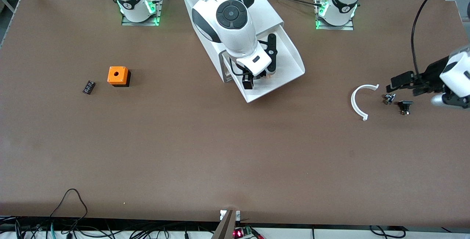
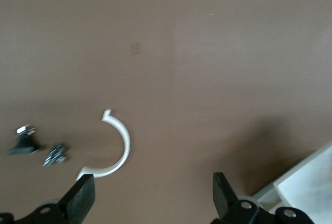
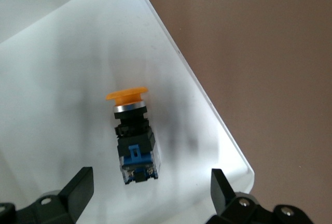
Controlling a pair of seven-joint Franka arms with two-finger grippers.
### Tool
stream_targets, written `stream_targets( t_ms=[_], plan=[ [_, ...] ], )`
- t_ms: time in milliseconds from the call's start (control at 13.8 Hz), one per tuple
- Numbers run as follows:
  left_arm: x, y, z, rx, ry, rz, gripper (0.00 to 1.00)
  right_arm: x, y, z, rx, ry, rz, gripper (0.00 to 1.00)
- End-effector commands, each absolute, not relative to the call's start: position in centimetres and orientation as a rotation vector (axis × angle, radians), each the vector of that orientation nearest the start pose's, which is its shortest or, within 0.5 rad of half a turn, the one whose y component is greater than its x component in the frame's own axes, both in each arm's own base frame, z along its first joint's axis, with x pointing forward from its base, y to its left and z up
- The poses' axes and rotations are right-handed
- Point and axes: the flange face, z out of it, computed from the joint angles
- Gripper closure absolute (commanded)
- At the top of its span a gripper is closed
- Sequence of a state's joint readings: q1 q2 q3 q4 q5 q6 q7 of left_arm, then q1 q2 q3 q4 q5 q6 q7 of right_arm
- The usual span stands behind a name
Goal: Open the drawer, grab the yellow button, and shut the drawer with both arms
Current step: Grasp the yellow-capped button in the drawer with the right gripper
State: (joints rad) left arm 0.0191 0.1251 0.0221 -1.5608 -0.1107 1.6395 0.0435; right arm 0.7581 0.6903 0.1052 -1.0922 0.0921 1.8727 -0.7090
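Observation:
The white drawer [image 1: 292, 61] stands pulled open out of its white cabinet [image 1: 266, 9] at the middle of the table. The button [image 3: 133, 136] lies on its side on the drawer floor, with its orange-yellow cap and black and blue body. In the front view the right hand hides it. My right gripper [image 1: 261, 68] hangs open over the drawer, and its fingers [image 3: 82, 182] stand apart on either side of the button's blue end without touching it. My left gripper [image 1: 404, 85] is open and empty, high over the table at the left arm's end, beside a white arc.
An orange box with a hole [image 1: 118, 76] and a small flat black block [image 1: 89, 87] lie toward the right arm's end. A white arc [image 1: 358, 101] and two small dark parts [image 1: 389, 98] [image 1: 405, 106] lie by the left gripper. The drawer's corner shows in the left wrist view [image 2: 306, 182].

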Motion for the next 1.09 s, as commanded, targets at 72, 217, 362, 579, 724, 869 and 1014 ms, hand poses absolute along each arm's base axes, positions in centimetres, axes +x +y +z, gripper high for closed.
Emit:
stream_targets(
  t_ms=[72, 217, 362, 579, 724, 869, 1014],
  plan=[
    [58.8, -1.1, 57.9, -3.102, -0.184, 0.055, 0.0, 50.0, 57.4, 42.3, -2.134, -2.106, -0.132, 0.0],
    [58.6, -0.9, 58.3, -3.093, -0.294, 0.046, 0.0, 49.0, 58.3, 41.5, -2.126, -2.167, -0.116, 0.0],
    [58.7, -0.8, 58.4, -3.081, -0.391, 0.038, 0.0, 48.3, 58.6, 40.9, -2.123, -2.198, -0.088, 0.0],
    [58.7, -0.2, 58.0, -3.087, -0.412, 0.045, 0.0, 47.8, 59.0, 40.3, -2.117, -2.224, -0.063, 0.0],
    [58.7, -0.3, 58.1, -3.088, -0.403, 0.045, 0.0, 48.0, 58.9, 39.9, -2.119, -2.222, -0.059, 0.02],
    [58.7, -0.3, 58.2, -3.09, -0.393, 0.038, 0.0, 48.0, 59.0, 39.0, -2.12, -2.218, -0.037, 0.2],
    [58.7, -0.1, 58.1, -3.089, -0.398, 0.043, 0.0, 47.8, 59.1, 39.0, -2.118, -2.224, -0.037, 0.35]
  ],
)
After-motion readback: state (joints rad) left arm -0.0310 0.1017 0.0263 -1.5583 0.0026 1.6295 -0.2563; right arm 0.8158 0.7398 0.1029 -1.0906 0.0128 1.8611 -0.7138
